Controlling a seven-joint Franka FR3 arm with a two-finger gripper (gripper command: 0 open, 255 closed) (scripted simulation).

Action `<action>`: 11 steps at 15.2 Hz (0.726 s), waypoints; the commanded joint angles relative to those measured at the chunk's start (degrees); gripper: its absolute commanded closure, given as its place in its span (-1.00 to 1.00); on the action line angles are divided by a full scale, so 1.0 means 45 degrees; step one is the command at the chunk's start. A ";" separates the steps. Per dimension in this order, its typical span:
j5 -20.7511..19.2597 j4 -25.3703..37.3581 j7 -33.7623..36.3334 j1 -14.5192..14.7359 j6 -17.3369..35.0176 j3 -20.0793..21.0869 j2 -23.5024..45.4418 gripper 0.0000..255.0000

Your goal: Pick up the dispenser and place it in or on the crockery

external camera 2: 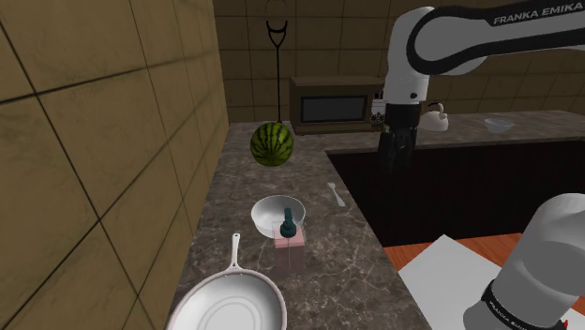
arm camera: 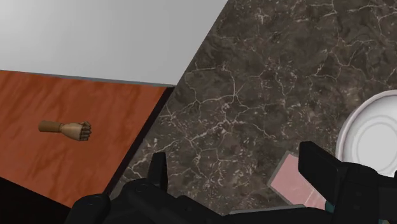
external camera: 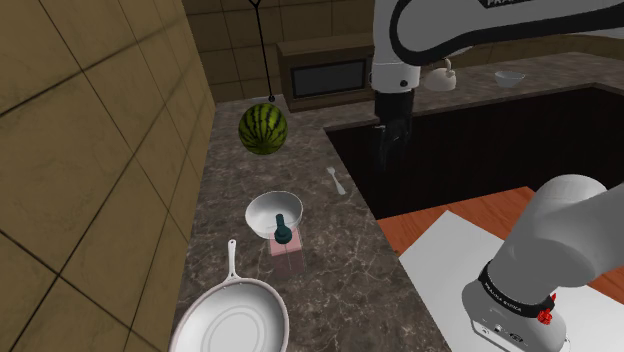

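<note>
Dispenser (external camera: pixel 287 250) stands on counter (external camera: pixel 340 272) beside bowl (external camera: pixel 272 211) | we see end effector (external camera: pixel 386 160) released, empty, well apart | pick-up and placing both remain

The white, rounded upper link of the robot arm (external camera 2: pixel 469 42) carries the brand name "FRANKA EMIKA" in capitals, plainly readable at the second exterior view's top right. In the shoulder view the same lettering sits at the top edge, which cuts it so that only a few letter bottoms show. A black band (external camera: pixel 515 293) around the arm's lower white link, near the stand, bears small white capitals that seem to read "FRANKA EMIKA" too.
</note>
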 commanded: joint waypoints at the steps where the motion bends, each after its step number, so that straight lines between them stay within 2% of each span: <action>1: 0.0260 0.0227 0.0579 0.0180 0.0491 0.0558 0.0573 -1.00; 6: 0.0519 0.1079 0.1913 0.0466 0.1760 0.1826 0.2394 -1.00; 11: 0.0267 0.2331 0.3366 0.0637 0.2851 0.3009 0.4502 -1.00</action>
